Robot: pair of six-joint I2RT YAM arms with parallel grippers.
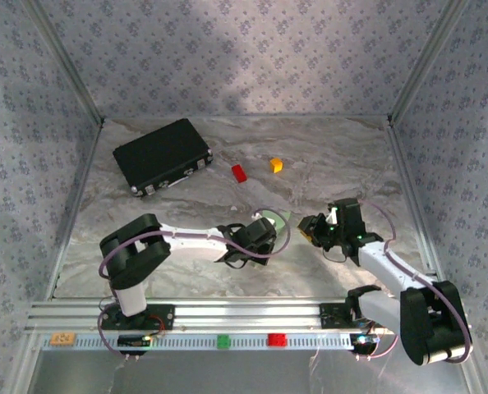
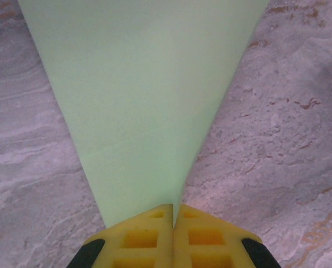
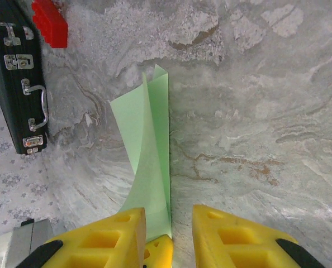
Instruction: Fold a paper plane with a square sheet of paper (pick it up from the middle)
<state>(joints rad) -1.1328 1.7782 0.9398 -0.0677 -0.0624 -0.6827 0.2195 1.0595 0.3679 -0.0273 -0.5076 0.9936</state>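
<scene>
The square sheet of paper is folded into a slim pale green paper plane (image 2: 143, 84). My left gripper (image 2: 173, 209) is shut on its narrow end, and the paper widens away from the fingers above the marble table. In the right wrist view the paper plane (image 3: 149, 145) stands on edge with its wings slightly apart. My right gripper (image 3: 170, 211) is part open just short of it, the paper close to the left finger and a clear gap to the right one. The left gripper's yellow fingertip (image 3: 160, 251) shows between those fingers. From above, the left gripper (image 1: 260, 238) and right gripper (image 1: 312, 227) face each other at mid-table.
A black case (image 1: 162, 154) lies at the back left, also at the left edge of the right wrist view (image 3: 20, 84). A red block (image 1: 239, 172) and an orange block (image 1: 276, 165) sit behind the grippers. Patterned walls enclose the table on three sides.
</scene>
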